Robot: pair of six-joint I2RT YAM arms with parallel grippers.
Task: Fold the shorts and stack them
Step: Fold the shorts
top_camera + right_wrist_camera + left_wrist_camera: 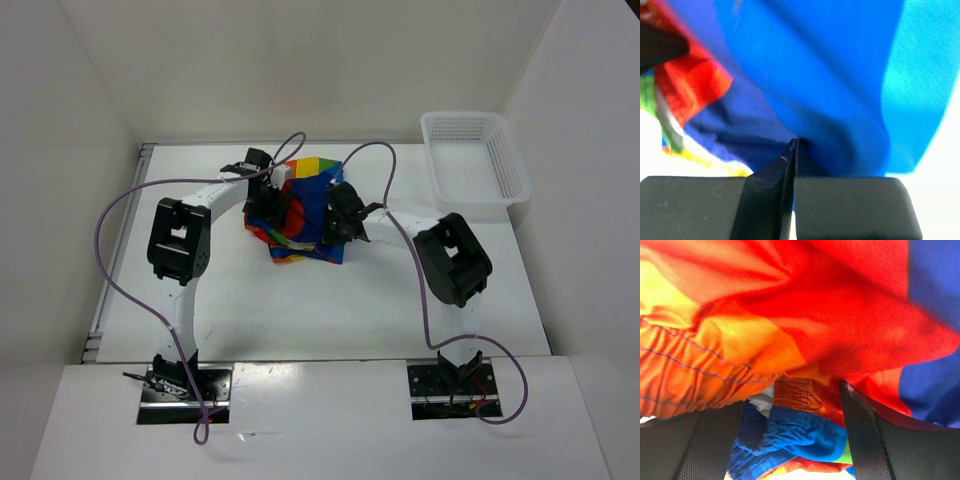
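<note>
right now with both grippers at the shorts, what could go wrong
1. The right gripper is shut on only a thin fold of blue fabric of the shorts, right at its tips. A pull could slip it free.
2. The left gripper is open with several bunched layers between its fingers. Closing here may grab more than one layer and spoil the fold.
</note>
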